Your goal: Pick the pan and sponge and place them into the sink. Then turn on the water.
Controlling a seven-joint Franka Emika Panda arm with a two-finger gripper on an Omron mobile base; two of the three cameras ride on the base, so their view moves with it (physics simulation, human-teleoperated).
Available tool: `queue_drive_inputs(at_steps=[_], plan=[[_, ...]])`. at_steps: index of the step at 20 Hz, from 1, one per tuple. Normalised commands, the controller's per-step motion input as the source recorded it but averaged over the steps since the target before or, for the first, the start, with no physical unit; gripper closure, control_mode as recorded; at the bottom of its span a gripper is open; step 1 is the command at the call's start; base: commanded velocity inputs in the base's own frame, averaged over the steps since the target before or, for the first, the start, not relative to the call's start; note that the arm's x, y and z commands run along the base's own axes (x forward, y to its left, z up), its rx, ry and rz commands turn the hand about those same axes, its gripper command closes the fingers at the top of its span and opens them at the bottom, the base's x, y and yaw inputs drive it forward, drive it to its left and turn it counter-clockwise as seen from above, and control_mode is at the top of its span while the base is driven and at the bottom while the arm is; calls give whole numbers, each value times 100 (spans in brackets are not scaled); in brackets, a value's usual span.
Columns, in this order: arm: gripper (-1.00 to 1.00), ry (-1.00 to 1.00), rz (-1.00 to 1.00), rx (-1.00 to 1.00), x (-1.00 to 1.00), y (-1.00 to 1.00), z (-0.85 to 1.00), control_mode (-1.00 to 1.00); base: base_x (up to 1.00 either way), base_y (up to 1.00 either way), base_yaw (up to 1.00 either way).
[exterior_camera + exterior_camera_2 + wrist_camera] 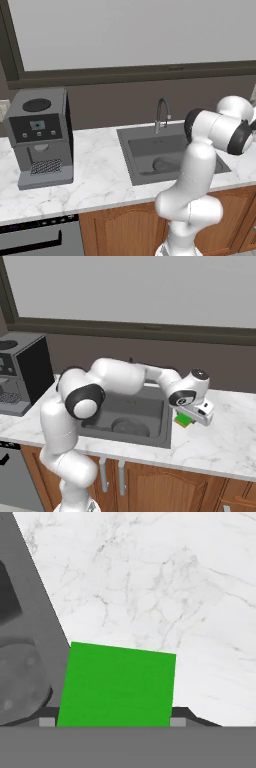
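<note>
Sponge [117, 684]: nearest the hand camera, a flat green rectangle with matte, even colour; its long axis runs across the hand view, slightly skewed. It sits directly between the two dark fingertips [46, 722], one at each short end.
Jaws [109, 723]: spread wide, but closed on the sponge; the pads already press on it.
Sponge relative to sink [167, 428]: just beside the basin's right rim, held up above the marble table [225, 441], under the hand in the right base view.
Pan [165, 164]: a round dark grey shape lying inside the sink, on the basin floor in front of the faucet [161, 112].
Sink: rectangular, dark grey, smooth recessed walls; no stream falls from the thin curved faucet.
Table: white marble with grey veining, glossy.
Coffee machine [41, 135]: boxy grey, well left of the sink.
Judgement: the coming move looks like carrying the sponge left over the rim.
</note>
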Motion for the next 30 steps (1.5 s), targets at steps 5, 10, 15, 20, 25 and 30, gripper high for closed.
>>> queue_drive_inputs(at_steps=[5,10,15,20,25,30], plan=[[100,-1,-3,-5,-23,32,4,-100,0,0,0],[100,0,-5,-5,-13,43,8,-100,0,0,0],[100,1,-5,-8,-2,41,19,-100,0,0,0],[100,7,-5,-6,0,39,17,-100,0,0,0],[100,8,-6,-2,0,39,4,-100,0,0,0],[100,2,-6,0,0,38,0,-100,0,0,0]])
